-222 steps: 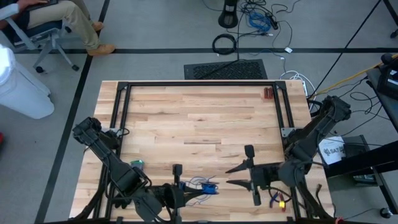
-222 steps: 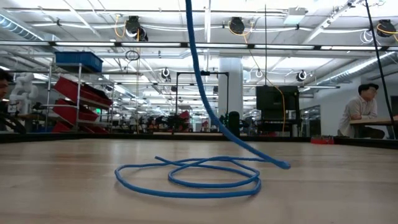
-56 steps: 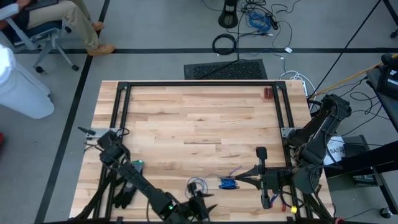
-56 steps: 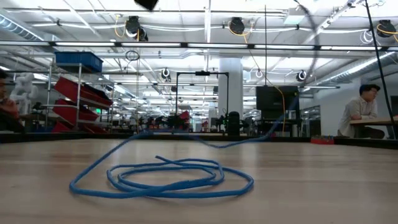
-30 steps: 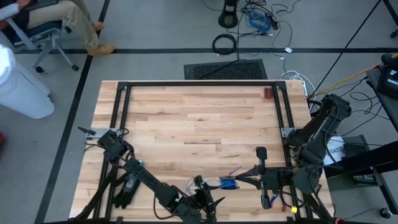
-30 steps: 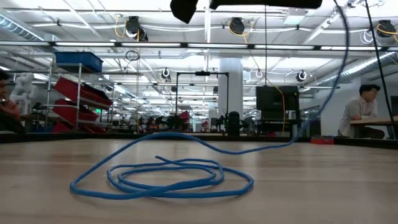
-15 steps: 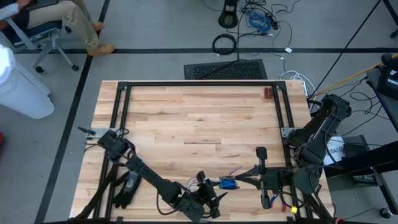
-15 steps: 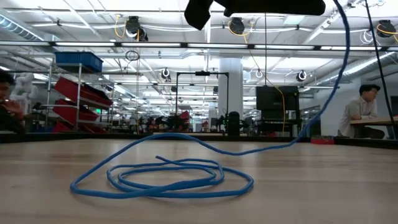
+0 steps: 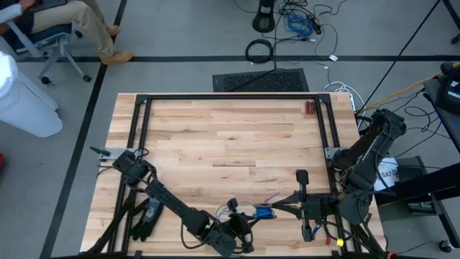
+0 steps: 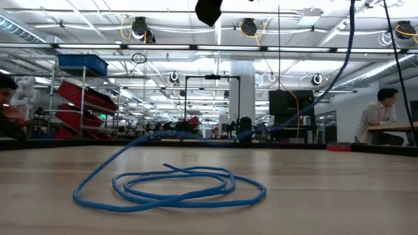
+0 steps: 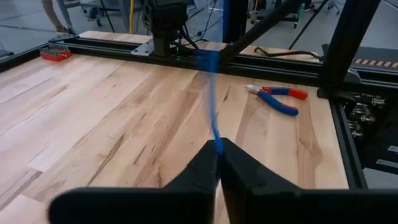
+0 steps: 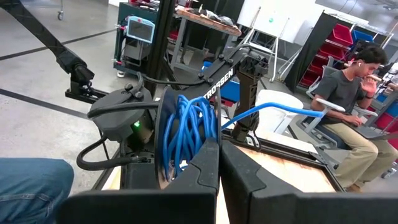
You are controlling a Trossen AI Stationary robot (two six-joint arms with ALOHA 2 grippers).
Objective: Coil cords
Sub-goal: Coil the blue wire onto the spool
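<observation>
Partly hidden behind right gripper [image 12: 217,163] fingers: coiled blue cords [image 12: 186,134].

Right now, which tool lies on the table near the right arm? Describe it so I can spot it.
On the wooden table, go to the near right corner, beside the right arm's base. The pliers lie flat there, apart from the blue cord; their red and blue handles set them apart.

Both arms are matte black, chunky rounded joints linked by slim straight tubes. The left arm [image 9: 162,203] has a small green light glowing on one housing, and the right wrist view shows white "TROSSEN" lettering running along a link plus thick black cables looping off the joints. The right arm [image 9: 366,155] looks the same build. Fingers [image 11: 245,168] are smooth, dark, wedge-shaped, tapering to narrow tips.
</observation>
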